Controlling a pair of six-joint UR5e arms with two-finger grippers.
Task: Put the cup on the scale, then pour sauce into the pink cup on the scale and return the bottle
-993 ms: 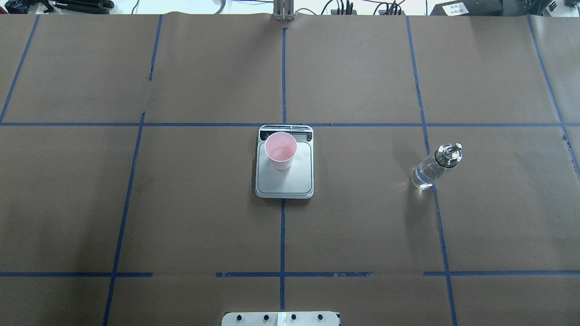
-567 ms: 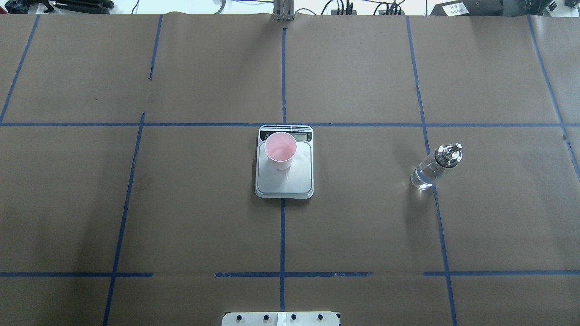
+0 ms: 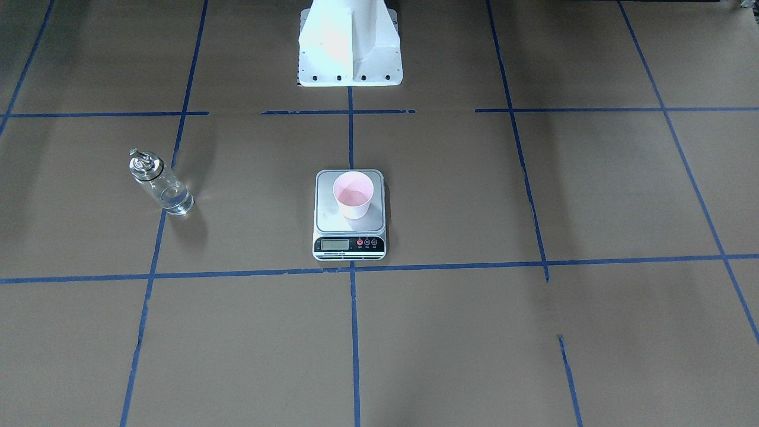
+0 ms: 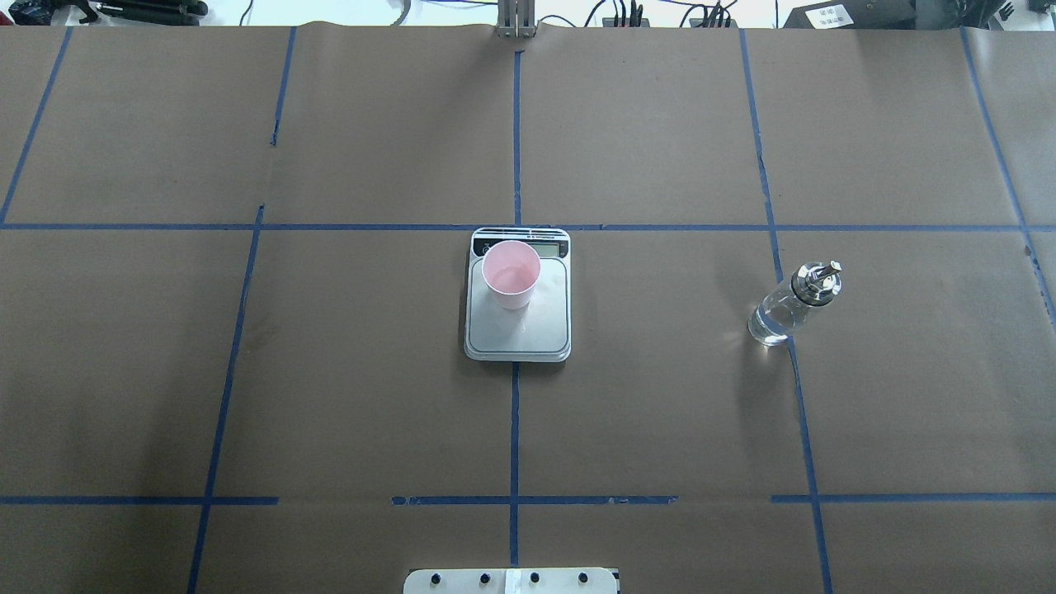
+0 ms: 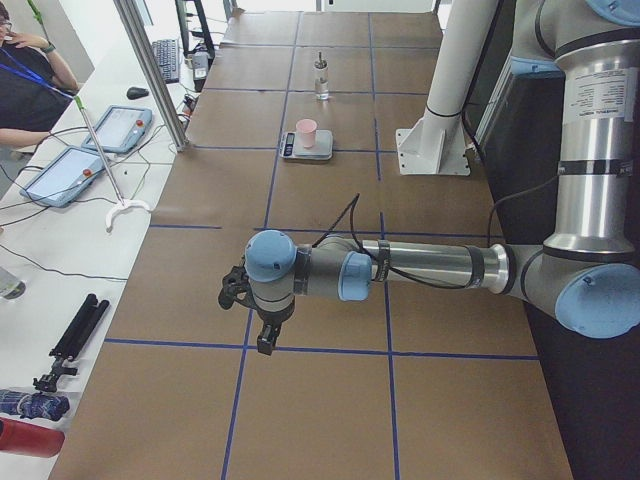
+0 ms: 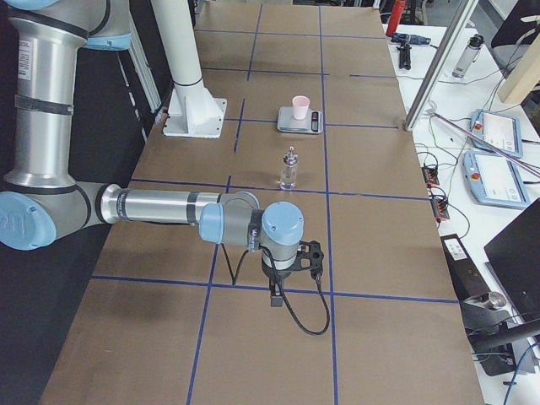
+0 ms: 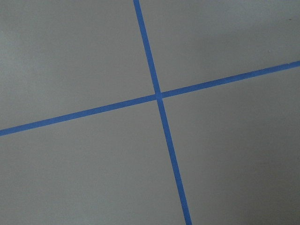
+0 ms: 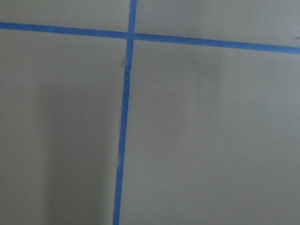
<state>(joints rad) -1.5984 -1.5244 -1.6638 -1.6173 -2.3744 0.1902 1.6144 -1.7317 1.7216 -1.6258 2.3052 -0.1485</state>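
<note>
The pale pink cup (image 4: 511, 276) stands upright on the far part of the steel scale (image 4: 520, 337), near its display; both also show in the front view, cup (image 3: 353, 196) and scale (image 3: 350, 244). The clear glass bottle (image 4: 784, 309) with a metal spout stands upright on the table to the scale's right, holding clear liquid; in the front view the bottle (image 3: 163, 188) is at the left. My left gripper (image 5: 264, 343) and right gripper (image 6: 274, 299) show only in the side views, far from these things and pointing down at the table. I cannot tell whether they are open or shut.
Brown paper with a blue tape grid covers the table. The white robot base (image 3: 350, 47) stands on the near side of the scale. Tablets (image 5: 120, 128), cables and a person (image 5: 25, 70) are on the operators' side. Both wrist views show only paper and tape.
</note>
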